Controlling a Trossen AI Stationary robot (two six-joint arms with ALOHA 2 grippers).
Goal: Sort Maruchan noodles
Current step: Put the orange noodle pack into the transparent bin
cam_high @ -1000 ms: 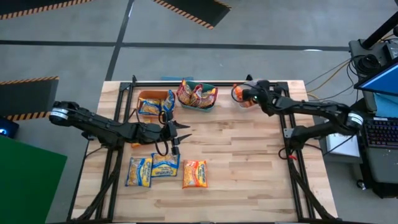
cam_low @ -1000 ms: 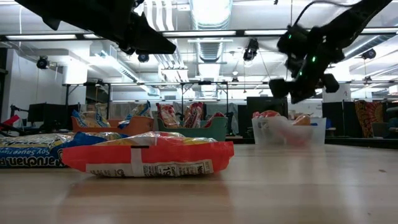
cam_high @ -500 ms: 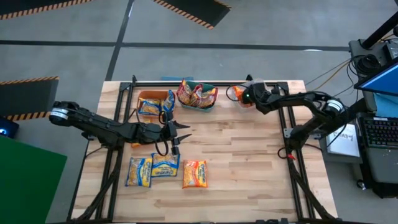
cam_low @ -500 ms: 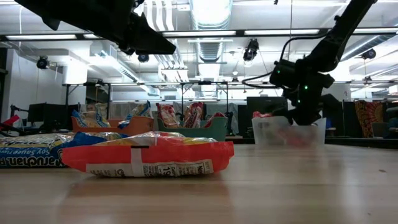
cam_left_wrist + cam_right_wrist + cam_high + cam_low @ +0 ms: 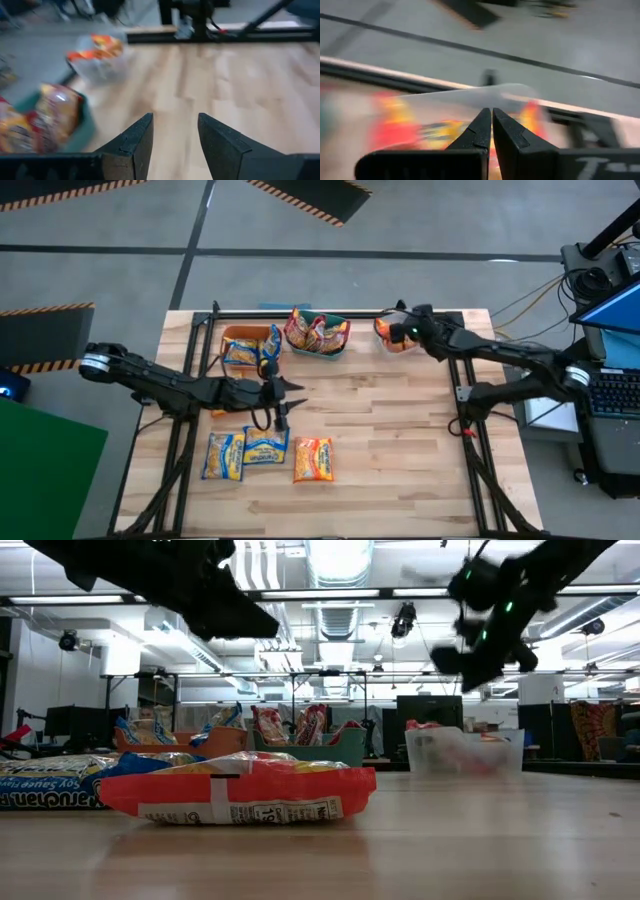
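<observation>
Pale butcher-block wood makes up the table (image 5: pixel 400 430), which fills the middle of the high view. Three flat glossy ramen packets lie side by side in the lower left part of that table: two blue-and-yellow packets (image 5: pixel 224 455) (image 5: pixel 265 447) and, to their right, one orange-red packet (image 5: pixel 314 460). In the low view the orange-red packet (image 5: pixel 240 792) lies closest to the camera, with a blue-and-yellow one (image 5: pixel 50 780) at the left edge.

Along the table's upper edge stand three bins. An orange plastic bin (image 5: pixel 240 338) on the left holds blue-and-yellow packets, a green plastic bin (image 5: pixel 318 349) in the middle holds maroon-pink packets, and a clear plastic bin (image 5: pixel 393 336) toward the upper right holds orange-red ones.

From the frame's left, the dark left arm reaches across to the left gripper (image 5: pixel 290 395), which hangs above the bare wood just above the row of loose packets. Its two fingers (image 5: pixel 137 140) stand spread apart with nothing between them, as the left wrist view shows.

Coming in from the right, the dark right arm puts the right gripper (image 5: pixel 402 332) over the clear bin. In the right wrist view its fingers (image 5: pixel 479 131) are pressed together and empty, pointing at the bin's blurred orange-red contents. In the low view this gripper (image 5: pixel 470 650) hangs above the clear bin (image 5: pixel 465 752), apart from it.
</observation>
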